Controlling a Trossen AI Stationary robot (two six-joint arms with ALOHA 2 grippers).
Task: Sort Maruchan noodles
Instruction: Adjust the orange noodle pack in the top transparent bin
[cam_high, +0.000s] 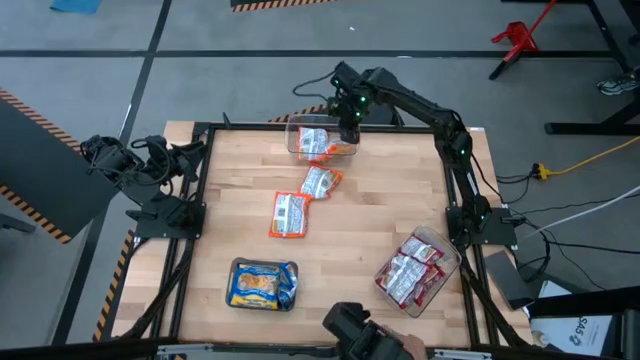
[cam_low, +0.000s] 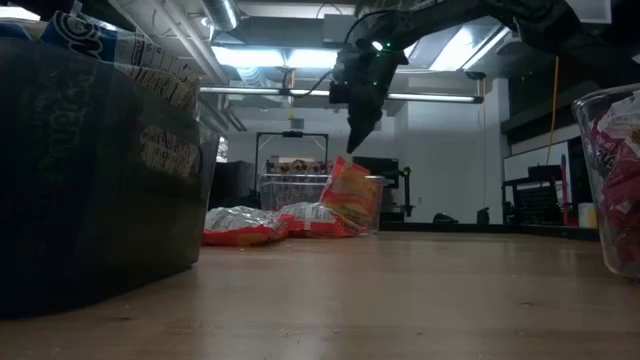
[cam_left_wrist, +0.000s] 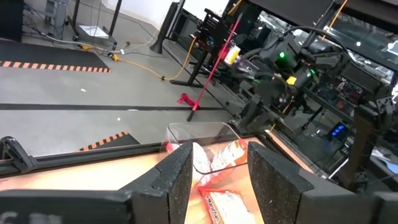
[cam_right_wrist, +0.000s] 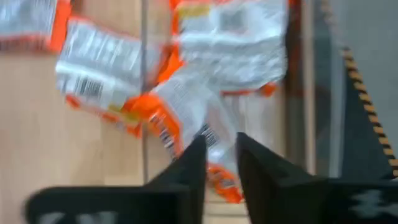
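the right gripper (cam_high: 349, 128) hangs over the clear tub (cam_high: 322, 139) at the far edge of the wooden worktop (cam_high: 370, 210), its arm reaching in from the right side. in the right wrist view its jaws stand close together with only a narrow gap, and nothing shows clamped between them; just below them lie orange-and-white packets. in the low view an orange packet (cam_low: 351, 194) leans tilted in that far tub, right under the gripper, apart from the fingers.

the far tub holds orange noodle packets (cam_high: 318, 141), seen with their white backs up. two more orange packets lie loose on the worktop just in front of it: one (cam_high: 320, 182) near the tub, the other (cam_high: 289, 214) a little nearer the camera side and touching the first at a corner. a second clear tub (cam_high: 419, 268) at the right near corner holds a heap of red-and-white packets (cam_high: 409, 272). a third tub (cam_high: 264, 284) at the near edge, left of middle, holds blue-and-yellow packets (cam_high: 260, 285).

the left gripper (cam_left_wrist: 219, 175) waits at the left edge of the worktop, off the wood, pointing across toward the far tub. its jaws stand apart and hold nothing.
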